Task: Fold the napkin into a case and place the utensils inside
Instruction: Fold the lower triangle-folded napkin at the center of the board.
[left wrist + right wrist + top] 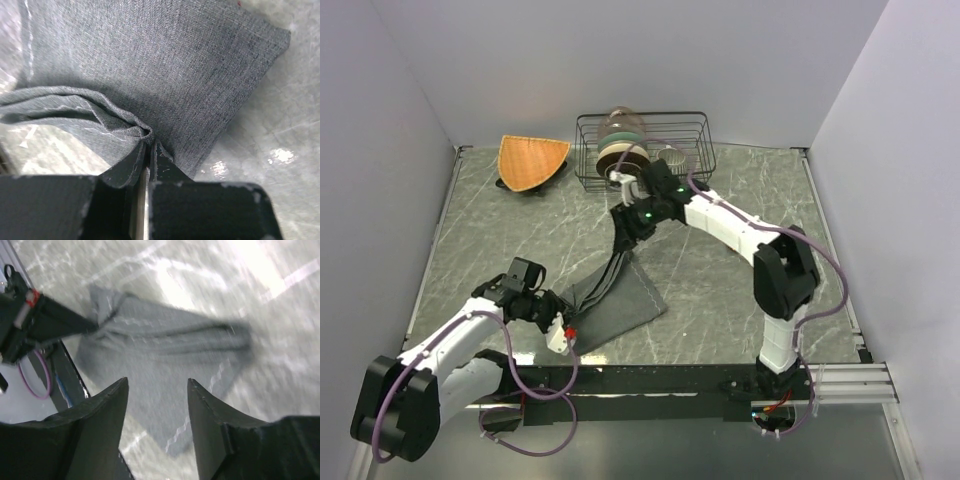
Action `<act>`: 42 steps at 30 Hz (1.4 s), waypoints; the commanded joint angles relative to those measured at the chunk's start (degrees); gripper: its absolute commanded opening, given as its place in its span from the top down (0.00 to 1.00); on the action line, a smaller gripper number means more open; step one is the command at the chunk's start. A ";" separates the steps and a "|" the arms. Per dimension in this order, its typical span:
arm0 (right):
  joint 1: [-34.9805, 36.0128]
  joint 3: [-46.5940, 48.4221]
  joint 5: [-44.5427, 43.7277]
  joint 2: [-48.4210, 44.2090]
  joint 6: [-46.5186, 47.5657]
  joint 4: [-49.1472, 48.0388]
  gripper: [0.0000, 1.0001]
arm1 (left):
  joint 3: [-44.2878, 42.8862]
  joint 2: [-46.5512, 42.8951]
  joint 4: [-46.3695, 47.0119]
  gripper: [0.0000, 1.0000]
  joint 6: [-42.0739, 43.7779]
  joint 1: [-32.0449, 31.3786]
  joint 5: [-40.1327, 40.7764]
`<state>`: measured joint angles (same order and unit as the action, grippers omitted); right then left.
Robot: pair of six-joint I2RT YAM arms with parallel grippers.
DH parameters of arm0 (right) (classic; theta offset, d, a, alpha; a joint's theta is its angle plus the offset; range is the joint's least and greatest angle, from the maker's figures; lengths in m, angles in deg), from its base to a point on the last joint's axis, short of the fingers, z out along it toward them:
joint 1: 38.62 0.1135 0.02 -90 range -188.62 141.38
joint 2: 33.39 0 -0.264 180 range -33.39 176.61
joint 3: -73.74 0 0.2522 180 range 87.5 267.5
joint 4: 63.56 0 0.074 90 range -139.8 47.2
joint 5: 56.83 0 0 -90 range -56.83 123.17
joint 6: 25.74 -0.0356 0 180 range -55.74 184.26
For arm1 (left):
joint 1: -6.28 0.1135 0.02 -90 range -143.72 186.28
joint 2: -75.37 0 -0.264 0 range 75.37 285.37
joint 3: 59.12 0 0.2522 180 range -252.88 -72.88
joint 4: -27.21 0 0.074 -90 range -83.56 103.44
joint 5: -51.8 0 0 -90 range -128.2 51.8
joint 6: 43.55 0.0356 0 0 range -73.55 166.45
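The dark grey napkin (620, 297) lies rumpled on the marble table, near the front middle. My left gripper (563, 318) is shut on a bunched fold at the cloth's left corner. In the left wrist view the napkin (175, 65) spreads away from my pinched jaws (149, 142). My right gripper (623, 240) hovers open over the cloth's far corner. The right wrist view shows the napkin (165, 355) blurred below my spread right gripper (157, 382), with nothing between the fingers, and the left gripper (50, 322) holding the corner. No utensils show.
A black wire rack (695, 130) with stacked bowls (622, 145) and a metal cup (672, 160) stands at the back middle. An orange fan-shaped mat (532, 160) lies at the back left. Grey walls close in both sides.
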<state>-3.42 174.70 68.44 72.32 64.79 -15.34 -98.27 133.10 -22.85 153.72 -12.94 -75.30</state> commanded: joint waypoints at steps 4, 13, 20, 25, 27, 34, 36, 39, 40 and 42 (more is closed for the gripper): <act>5.23 11.06 -0.55 7.05 -2.91 -3.43 0.36 | 1.66 -4.99 -2.98 0.99 10.41 -0.20 -2.62; 7.60 16.60 -5.20 15.05 -1.42 -2.38 0.34 | 3.50 -7.37 -5.36 0.99 16.57 -0.20 -3.50; 6.11 12.92 -9.60 13.12 -0.44 0.52 0.33 | 3.68 -7.81 -7.12 0.99 18.68 -0.20 -3.24; 4.62 10.36 -12.59 11.10 -3.87 1.40 0.28 | 3.77 -7.37 -7.21 0.99 19.74 -0.20 -3.77; 3.83 10.36 -13.20 10.66 -4.84 2.19 0.27 | 3.77 -7.29 -7.13 0.99 20.09 -0.11 -3.77; 1.89 9.57 -13.21 8.46 -7.65 2.46 0.29 | 3.33 -7.37 -8.18 0.99 20.97 -0.20 -4.03; 1.71 9.48 -11.46 8.63 -7.65 2.98 0.33 | 3.33 -7.46 -8.18 0.98 21.23 -0.11 -4.12; 1.71 9.31 -9.17 9.16 -8.09 2.98 0.39 | 3.33 -7.46 -8.35 0.98 21.41 -0.20 -4.29; 1.63 9.31 -8.55 9.42 -8.53 2.90 0.40 | 3.33 -7.46 -8.35 0.98 21.41 -0.20 -4.21; 1.71 8.96 -8.11 9.60 -8.97 2.90 0.41 | 3.15 -7.64 -8.53 0.98 21.41 -0.20 -4.29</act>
<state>-1.76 184.41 57.88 84.08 57.43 -12.81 -94.97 125.83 -28.71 159.38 -12.94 -75.48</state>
